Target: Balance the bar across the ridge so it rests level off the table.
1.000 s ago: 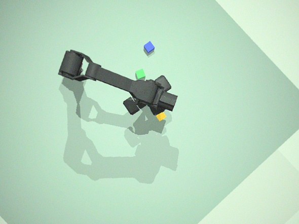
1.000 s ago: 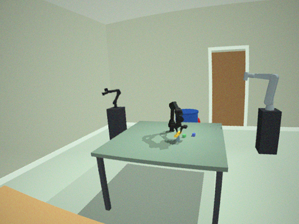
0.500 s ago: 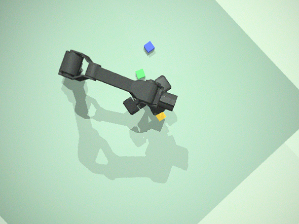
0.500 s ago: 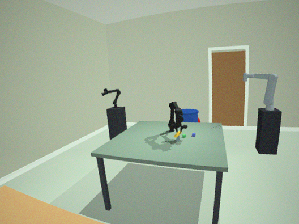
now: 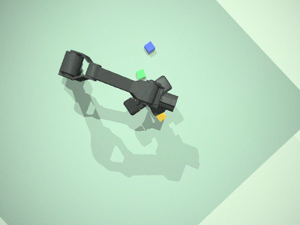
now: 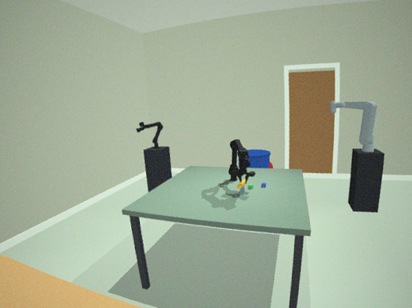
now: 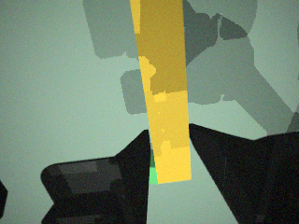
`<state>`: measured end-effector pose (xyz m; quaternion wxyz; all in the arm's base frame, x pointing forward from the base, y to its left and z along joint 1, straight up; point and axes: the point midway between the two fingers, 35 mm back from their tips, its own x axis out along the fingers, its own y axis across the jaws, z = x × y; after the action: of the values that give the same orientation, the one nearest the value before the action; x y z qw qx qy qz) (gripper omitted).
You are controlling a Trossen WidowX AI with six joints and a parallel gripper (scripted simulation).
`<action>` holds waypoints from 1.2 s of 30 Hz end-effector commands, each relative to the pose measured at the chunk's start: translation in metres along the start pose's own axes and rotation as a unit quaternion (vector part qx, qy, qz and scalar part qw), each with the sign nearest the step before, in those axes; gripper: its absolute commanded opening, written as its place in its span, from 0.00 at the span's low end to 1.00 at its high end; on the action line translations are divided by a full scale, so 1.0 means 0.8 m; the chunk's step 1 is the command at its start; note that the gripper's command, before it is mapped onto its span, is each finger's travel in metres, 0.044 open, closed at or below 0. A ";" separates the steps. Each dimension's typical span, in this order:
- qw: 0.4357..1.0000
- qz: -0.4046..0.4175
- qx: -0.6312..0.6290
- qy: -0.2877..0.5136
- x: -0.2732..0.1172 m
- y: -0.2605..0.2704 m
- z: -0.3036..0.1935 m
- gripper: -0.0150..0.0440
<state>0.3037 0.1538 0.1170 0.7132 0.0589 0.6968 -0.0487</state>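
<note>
The yellow-orange bar [image 5: 161, 117] [image 6: 241, 184] [image 7: 169, 117] lies above the table [image 5: 55, 154] [image 6: 280, 205], mostly hidden under the arm in the top view. In the wrist view it runs from the top edge down between the fingers. My gripper [image 7: 167, 131] is open only narrowly, with one finger close along each side of the bar. A small pale grey-blue piece [image 6: 241, 190], likely the ridge, shows under the bar in the exterior view. Its contact with the bar, and whether the bar is exactly level, cannot be made out.
A green cube [image 5: 140, 74] [image 6: 250, 186] [image 7: 153, 175] stands near the gripper and shows partly beside the bar's near end in the wrist view. A blue cube [image 5: 149, 47] [image 6: 263, 185] stands farther off. The arm's shadow falls across the table.
</note>
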 end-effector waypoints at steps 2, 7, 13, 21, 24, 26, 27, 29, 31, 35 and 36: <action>1.000 0.000 0.000 0.000 0.000 0.000 0.000 0.66; 1.000 0.000 0.000 0.000 0.000 0.000 0.000 0.88; 1.000 0.000 0.000 0.000 -0.003 0.000 0.000 1.00; 1.000 0.009 0.000 -0.012 -0.115 0.000 0.000 1.00; 1.000 0.009 0.000 -0.013 -0.125 -0.001 -0.001 1.00; 1.000 0.009 0.000 -0.013 -0.125 -0.001 -0.001 1.00; 1.000 0.009 0.000 -0.013 -0.125 -0.001 -0.001 1.00; 1.000 0.009 0.000 -0.013 -0.125 -0.001 -0.001 1.00; 1.000 0.009 0.000 -0.013 -0.125 -0.001 -0.001 1.00; 1.000 0.009 0.000 -0.013 -0.125 -0.001 -0.001 1.00; 1.000 0.009 0.000 -0.013 -0.125 -0.001 -0.001 1.00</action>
<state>0.3000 0.1519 0.2156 0.7223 0.0645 0.6872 -0.0430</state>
